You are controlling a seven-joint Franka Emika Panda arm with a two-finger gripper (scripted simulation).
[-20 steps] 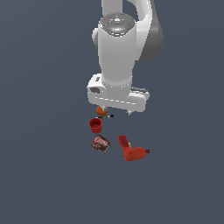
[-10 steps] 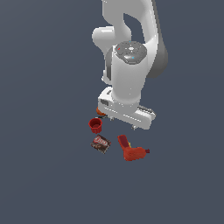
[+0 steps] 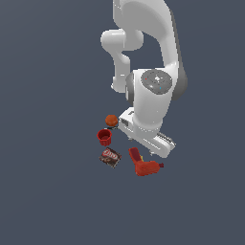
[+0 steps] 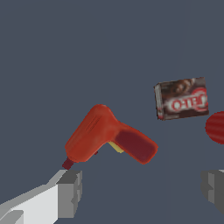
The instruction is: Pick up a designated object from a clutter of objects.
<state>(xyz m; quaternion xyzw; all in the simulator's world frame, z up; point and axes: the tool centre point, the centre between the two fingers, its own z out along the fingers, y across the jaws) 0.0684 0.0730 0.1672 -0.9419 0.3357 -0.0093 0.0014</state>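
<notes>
Hanging above the clutter, the gripper [image 4: 141, 192] has its two grey, blocky fingers [image 4: 70, 193] spread wide, with nothing held between them and nothing touched. In the exterior view the fingertips themselves are hard to make out beneath the white hand of the arm [image 3: 148, 103].

The red drill [image 4: 107, 134] lies on its side on the plain grey floor [image 3: 52, 191], below the spread fingers and nearer to one of them than to the other. It is L-shaped, with a bulky, rounded, smooth body, an angled darker red handle, a small yellow mark where the two meet, and a short dark nose that comes close to one fingertip without seeming to touch it. In the exterior view the drill [image 3: 143, 165] sits just under the lower edge of the arm's hand.

Beyond the drill, well apart from it, lies a flat, rectangular, dark brown-red packet [image 4: 181, 99] with a white-lettered red label on its face. Just beside the packet, near the other finger, a ribbed red cup [image 4: 216, 127] is cut off by the frame edge. The exterior view shows the cup [image 3: 104, 137] upright and open-mouthed; whether anything is in it I cannot tell. An orange ball [image 3: 111, 120], round and smooth, rests close to the cup, by the arm's hand.
</notes>
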